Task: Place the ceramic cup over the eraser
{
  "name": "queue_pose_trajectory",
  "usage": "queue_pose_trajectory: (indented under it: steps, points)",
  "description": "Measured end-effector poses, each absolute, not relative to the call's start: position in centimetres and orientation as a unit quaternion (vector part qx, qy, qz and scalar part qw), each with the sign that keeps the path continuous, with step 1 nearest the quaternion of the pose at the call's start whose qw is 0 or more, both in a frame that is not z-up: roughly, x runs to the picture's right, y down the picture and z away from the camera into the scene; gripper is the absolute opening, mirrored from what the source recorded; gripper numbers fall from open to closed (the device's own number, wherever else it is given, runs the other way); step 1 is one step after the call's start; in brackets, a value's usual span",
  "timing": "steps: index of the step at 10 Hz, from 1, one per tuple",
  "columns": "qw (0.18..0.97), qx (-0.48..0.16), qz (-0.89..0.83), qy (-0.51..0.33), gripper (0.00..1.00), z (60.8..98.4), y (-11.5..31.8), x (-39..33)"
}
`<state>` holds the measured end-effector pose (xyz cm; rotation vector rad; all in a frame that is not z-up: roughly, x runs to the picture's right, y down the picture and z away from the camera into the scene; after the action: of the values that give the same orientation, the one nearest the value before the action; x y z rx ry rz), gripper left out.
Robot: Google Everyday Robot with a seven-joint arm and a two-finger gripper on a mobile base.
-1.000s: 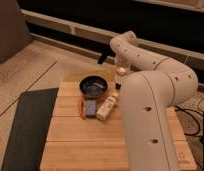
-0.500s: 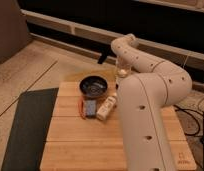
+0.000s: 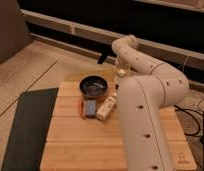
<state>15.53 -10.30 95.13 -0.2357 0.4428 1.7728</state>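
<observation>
Claw (image 3: 121, 70) still shut on ceramic cup (image 3: 122, 73)

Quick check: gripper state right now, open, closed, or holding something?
Gripper: closed, at the table's far edge, right of the dark bowl. A small pale object sits at its tip; whether it is gripped cannot be told.

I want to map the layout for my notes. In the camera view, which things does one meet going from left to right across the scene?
Dark mat → blue eraser → cream bottle → gripper, shut, at the table's far edge, behind the bottle → the robot's white arm. The dark bowl sits behind the eraser and bottle, spanning both.
</observation>
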Motion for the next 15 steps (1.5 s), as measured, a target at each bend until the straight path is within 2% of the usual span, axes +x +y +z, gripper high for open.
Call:
queue_pose_trajectory:
  steps: [6,15]
  points:
    - [0.629,-0.084,0.749,0.190,0.00,94.3,-9.9,14.5]
    - [0.618,-0.093,0.750,0.216,0.00,94.6,-8.3,14.8]
